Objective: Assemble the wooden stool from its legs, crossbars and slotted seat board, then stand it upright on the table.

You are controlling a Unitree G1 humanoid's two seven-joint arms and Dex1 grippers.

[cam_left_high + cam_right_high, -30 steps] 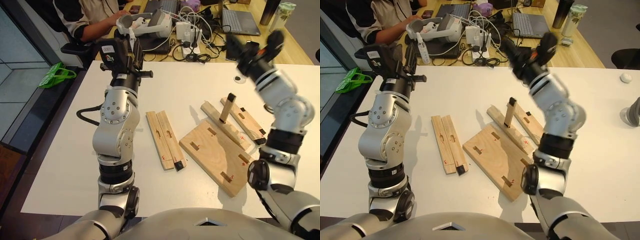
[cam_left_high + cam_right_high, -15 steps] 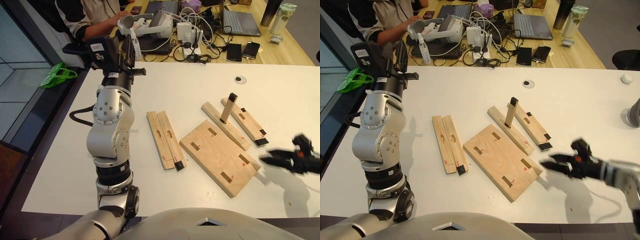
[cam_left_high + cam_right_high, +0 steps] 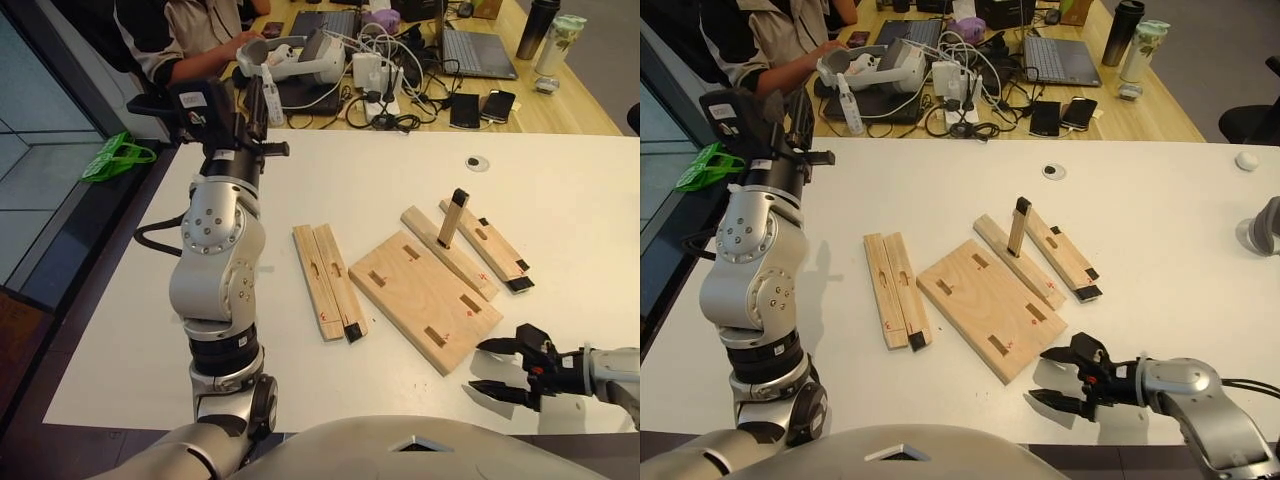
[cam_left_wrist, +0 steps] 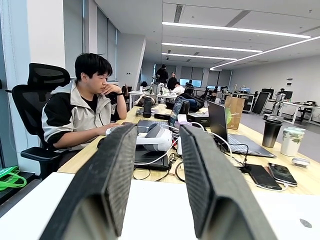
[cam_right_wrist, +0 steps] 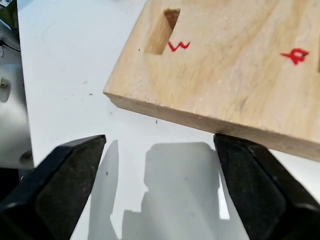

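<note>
The slotted seat board (image 3: 425,300) lies flat in the middle of the table. Left of it lie two leg boards (image 3: 330,280) side by side. Behind it are two more leg boards (image 3: 470,250), one with a short dark-tipped crossbar (image 3: 455,215) standing upright in it. My right gripper (image 3: 505,368) is open, low over the table just to the right of the seat board's near corner; in the right wrist view the board's edge (image 5: 225,75) lies just beyond the open fingers (image 5: 65,185). My left gripper (image 4: 152,185) is raised at the table's far left, open and holding nothing.
Beyond the table's far edge stands a desk with laptops, cables, phones (image 3: 480,105) and a headset (image 3: 295,55). A small round cap (image 3: 477,162) sits on the far part of the table. Bare white tabletop (image 3: 580,230) lies to the right and at the front left.
My right arm has swung down from high over the table's far side to low by the seat board's near corner. The left arm stays raised. The head view has shifted slightly.
</note>
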